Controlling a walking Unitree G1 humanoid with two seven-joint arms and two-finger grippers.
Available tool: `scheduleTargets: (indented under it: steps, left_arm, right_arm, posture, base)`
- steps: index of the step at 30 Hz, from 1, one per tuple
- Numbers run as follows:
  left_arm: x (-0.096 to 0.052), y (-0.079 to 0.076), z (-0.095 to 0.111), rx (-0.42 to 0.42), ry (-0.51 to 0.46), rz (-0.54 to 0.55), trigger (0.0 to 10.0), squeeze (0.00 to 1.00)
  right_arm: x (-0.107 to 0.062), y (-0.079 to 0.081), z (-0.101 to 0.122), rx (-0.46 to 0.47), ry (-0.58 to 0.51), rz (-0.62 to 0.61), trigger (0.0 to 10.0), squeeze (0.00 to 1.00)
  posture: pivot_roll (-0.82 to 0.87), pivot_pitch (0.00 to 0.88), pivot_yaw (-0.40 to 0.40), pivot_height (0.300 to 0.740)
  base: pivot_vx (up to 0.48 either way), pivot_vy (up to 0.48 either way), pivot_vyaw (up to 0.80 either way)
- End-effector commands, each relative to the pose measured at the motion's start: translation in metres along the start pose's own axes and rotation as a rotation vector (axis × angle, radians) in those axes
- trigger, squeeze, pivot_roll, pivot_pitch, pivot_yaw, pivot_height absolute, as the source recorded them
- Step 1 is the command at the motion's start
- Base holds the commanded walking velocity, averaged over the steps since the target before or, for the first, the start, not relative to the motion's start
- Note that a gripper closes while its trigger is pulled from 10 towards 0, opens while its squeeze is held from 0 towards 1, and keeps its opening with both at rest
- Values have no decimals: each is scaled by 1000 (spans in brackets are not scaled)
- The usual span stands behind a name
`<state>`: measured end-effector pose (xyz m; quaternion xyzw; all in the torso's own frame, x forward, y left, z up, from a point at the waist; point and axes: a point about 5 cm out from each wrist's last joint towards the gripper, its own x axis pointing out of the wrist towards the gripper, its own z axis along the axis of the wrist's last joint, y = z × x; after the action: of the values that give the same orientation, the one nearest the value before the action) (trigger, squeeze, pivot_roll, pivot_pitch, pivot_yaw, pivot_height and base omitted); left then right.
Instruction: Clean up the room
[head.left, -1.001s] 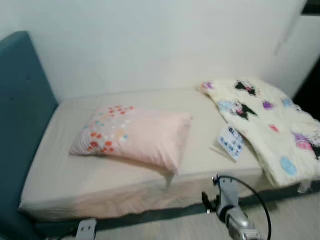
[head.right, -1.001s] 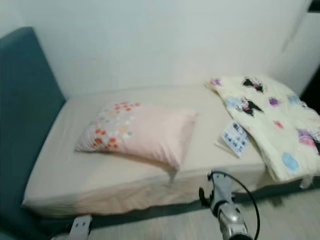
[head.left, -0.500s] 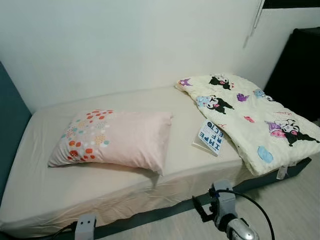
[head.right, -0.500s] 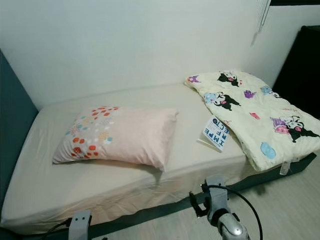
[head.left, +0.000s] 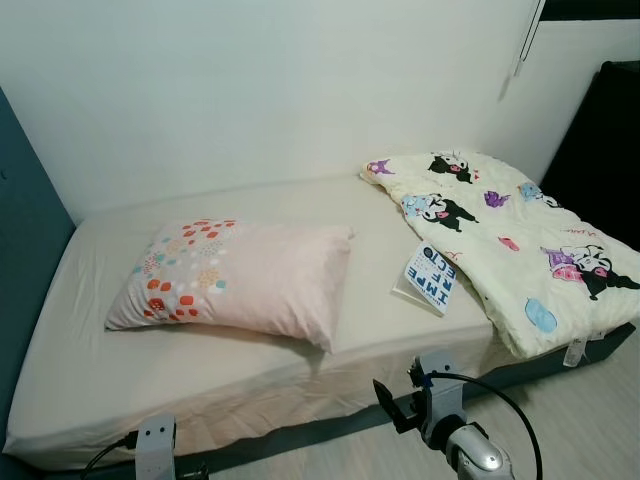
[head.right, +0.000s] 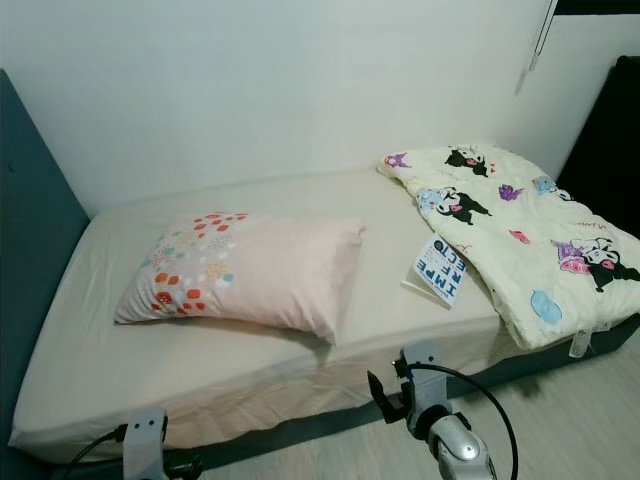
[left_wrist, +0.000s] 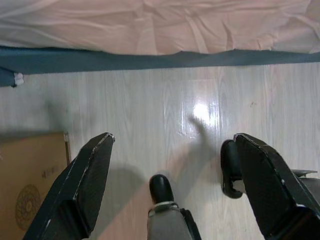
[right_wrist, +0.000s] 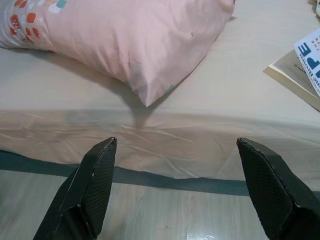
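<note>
Before the bed (head.left: 250, 345), both grippers, left (left_wrist: 172, 185) and right (right_wrist: 175, 190), hang with jaws wide apart, holding nothing.

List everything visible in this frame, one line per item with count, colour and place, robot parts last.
Bed: one, beige sheet, dark base, against the white wall.
Headboard: one, teal, at the bed's left end.
Pillow: one, pink with coloured dots, mid-bed.
Blanket: one, cream with cartoon prints, on the bed's right end.
Book: one, white with blue lettering, beside the blanket.
Cardboard box: one, brown, on the floor.
Left gripper: black fingers open, over the floor.
Right gripper: black fingers open, before the bed's edge.
</note>
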<state>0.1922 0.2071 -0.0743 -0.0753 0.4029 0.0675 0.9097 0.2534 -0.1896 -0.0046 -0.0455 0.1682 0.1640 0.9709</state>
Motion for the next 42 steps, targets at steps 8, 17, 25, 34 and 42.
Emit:
scheduleTargets:
  steps: [8, 17, 25, 34, 42]
  left_arm:
    - [-1, 1, -3, -5, 9, -3, 10000, 0]
    - [-1, 1, -3, -2, 13, -6, 10000, 0]
    - [-1, 0, -4, -24, 13, -6, 10000, 0]
    - [0, -9, -2, -71, 0, -65, 10000, 0]
    - [1, -10, 1, -73, -10, -75, 10000, 0]
  right_arm:
    - [2, 5, 3, -19, -3, 21, 10000, 0]
    - [3, 6, 4, -34, 2, 34, 10000, 0]
    - [4, 7, 4, -40, 10, 27, 10000, 0]
    - [4, 5, 2, -14, 35, 8, 10000, 0]
    - [5, 3, -1, 10, 69, -12, 10000, 0]
  posture:
    - [-116, 0, 19, 731]
    - [-115, 1, 22, 731]
    - [-117, 4, 24, 731]
    - [-120, 10, 26, 731]
    - [-118, 14, 27, 731]
  base:
    - [318, 0, 0]
    - [347, 0, 82]
    - [311, 0, 398]
    - [0, 0, 0]
    - [0, 0, -300]
